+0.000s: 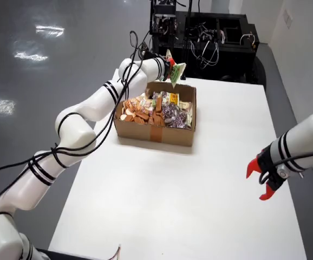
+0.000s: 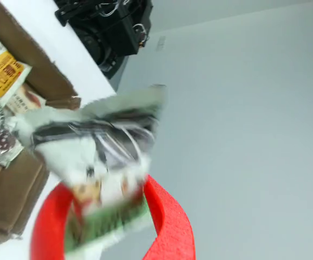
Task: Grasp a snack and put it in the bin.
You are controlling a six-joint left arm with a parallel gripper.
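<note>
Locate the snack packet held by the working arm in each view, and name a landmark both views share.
View from above: the snack packet hangs in the pincer, top centre, above the cardboard box's far edge.
View that rides on the pincer: the blurred packet fills the centre, between the red fingers.
Shared landmark: the cardboard box, at the left edge in the riding view.
</note>
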